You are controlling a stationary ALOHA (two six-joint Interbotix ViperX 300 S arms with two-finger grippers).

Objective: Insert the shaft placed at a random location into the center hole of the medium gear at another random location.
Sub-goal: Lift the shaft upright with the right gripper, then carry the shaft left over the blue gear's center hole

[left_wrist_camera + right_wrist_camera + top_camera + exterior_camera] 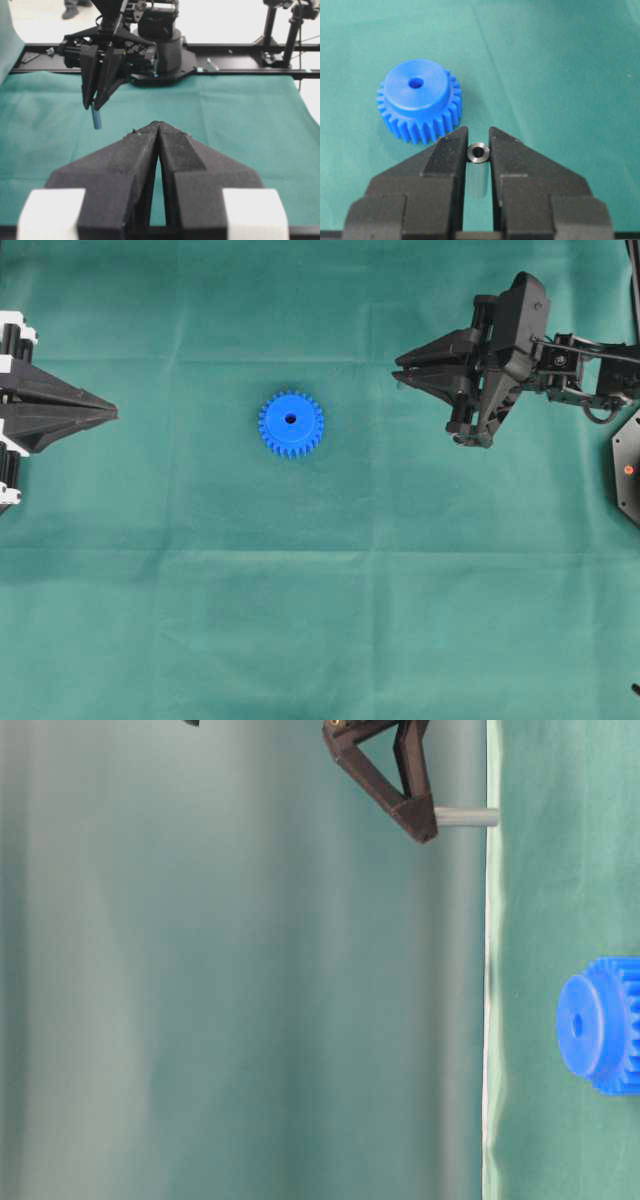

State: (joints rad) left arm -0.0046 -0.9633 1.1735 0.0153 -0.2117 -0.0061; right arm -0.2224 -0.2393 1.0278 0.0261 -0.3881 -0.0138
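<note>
The right gripper [479, 145] is seen clamped on the shaft [479, 152], a short silvery-grey pin with a hollow end, held between the fingertips and raised off the green cloth [320, 620]. The arm is angled in from the right, well apart from the medium gear [291, 424]. The gear, bright blue and toothed, lies flat near the cloth's middle with its center hole [291, 419] facing up. The left gripper [105, 415] is parked at the left edge, jaws pressed together, holding nothing.

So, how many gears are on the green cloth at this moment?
1. The bright blue round plastic toothed gear lies flat near the middle of the green cloth, between the two grippers. No other gear shows in any view.
</note>
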